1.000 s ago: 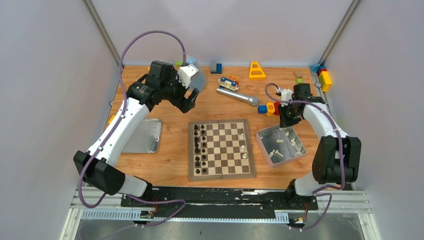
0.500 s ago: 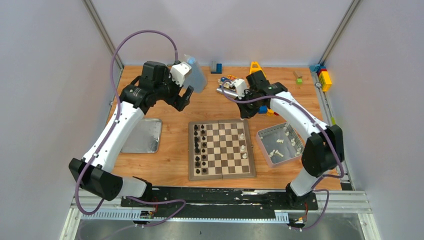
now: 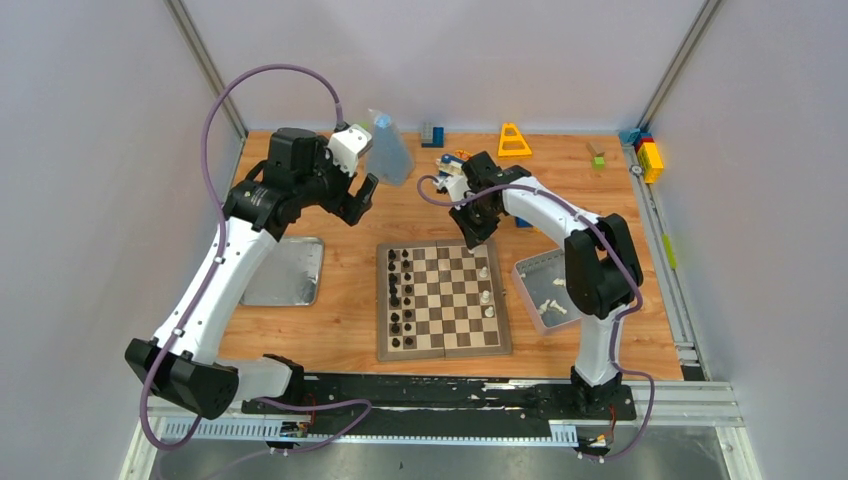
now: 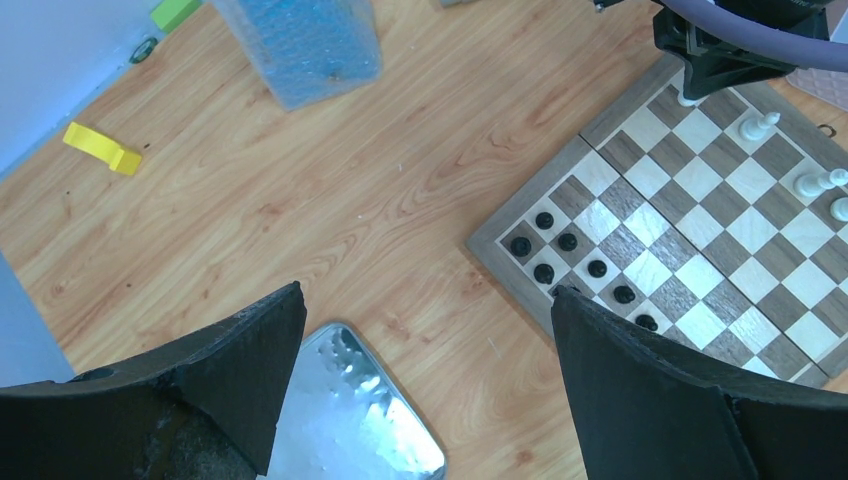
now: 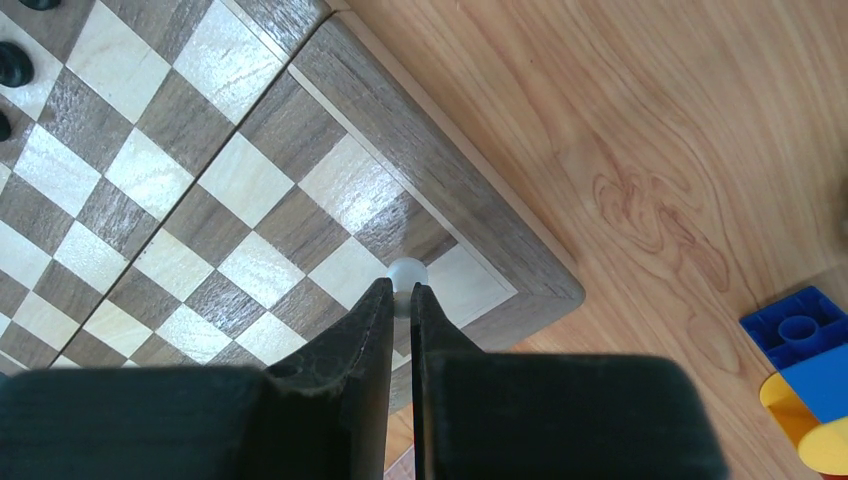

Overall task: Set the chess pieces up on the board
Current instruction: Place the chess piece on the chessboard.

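- Pinching a small white piece (image 5: 406, 273) between shut fingers, my right pincer (image 5: 402, 296) hangs over the board (image 5: 430, 190), whose far corner lies directly beneath the tips.
- Only the piece's round base shows past my fingertips. It is likely a pawn, and I cannot tell whether its base touches the wood.
- Three more white pieces (image 3: 485, 296) stand on the board just nearer than this pincer, along the same edge. The black pieces (image 3: 398, 295) line the opposite edge, well off to its left.
- To this pincer's right and nearer, the plastic bin (image 3: 522, 272) holds a scatter of white pieces.
- My left pincer (image 4: 428, 300) hovers with fingers spread wide and nothing between them. The board lies ahead to its right, the metal lid (image 4: 355, 400) just below it and a plastic bag (image 4: 300, 40) beyond.
- By my reading the step in hand is placement, early in the job, with much of the white side waiting in the bin.
- Next I need to bring the piece squarely onto its square, part the fingers only slightly and rise straight up so neither pad tips it. After that I would swing right to the bin.
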### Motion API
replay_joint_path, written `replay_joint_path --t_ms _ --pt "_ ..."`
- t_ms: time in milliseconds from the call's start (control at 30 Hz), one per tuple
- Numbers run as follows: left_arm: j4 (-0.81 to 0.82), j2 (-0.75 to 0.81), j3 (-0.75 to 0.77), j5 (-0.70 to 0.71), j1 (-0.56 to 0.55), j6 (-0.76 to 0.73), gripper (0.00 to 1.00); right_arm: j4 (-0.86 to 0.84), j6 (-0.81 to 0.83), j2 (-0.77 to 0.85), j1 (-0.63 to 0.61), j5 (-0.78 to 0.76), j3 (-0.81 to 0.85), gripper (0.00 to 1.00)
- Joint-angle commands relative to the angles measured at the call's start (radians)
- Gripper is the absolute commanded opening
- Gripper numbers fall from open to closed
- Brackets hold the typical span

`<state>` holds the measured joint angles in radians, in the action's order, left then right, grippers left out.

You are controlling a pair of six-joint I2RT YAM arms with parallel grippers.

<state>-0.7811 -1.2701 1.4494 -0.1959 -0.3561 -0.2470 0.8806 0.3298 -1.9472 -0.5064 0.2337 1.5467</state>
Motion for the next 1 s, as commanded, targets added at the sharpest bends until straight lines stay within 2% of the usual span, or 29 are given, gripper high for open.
replay_joint_path --t_ms 0,500,967 --pt "0.02 0.027 -0.008 0.001 0.009 0.004 1.0 -0.022 -0.017 -0.013 -0.012 -0.008 0.06 0.0" --pt "0.017 0.016 -0.007 -0.011 0.009 0.0 1.0 -0.038 -0.017 -0.052 -0.023 -0.03 0.048 0.01" --pt "0.02 0.012 -0.012 -0.013 0.009 -0.007 1.0 -0.049 -0.033 -0.049 -0.029 -0.024 0.04 0.18"
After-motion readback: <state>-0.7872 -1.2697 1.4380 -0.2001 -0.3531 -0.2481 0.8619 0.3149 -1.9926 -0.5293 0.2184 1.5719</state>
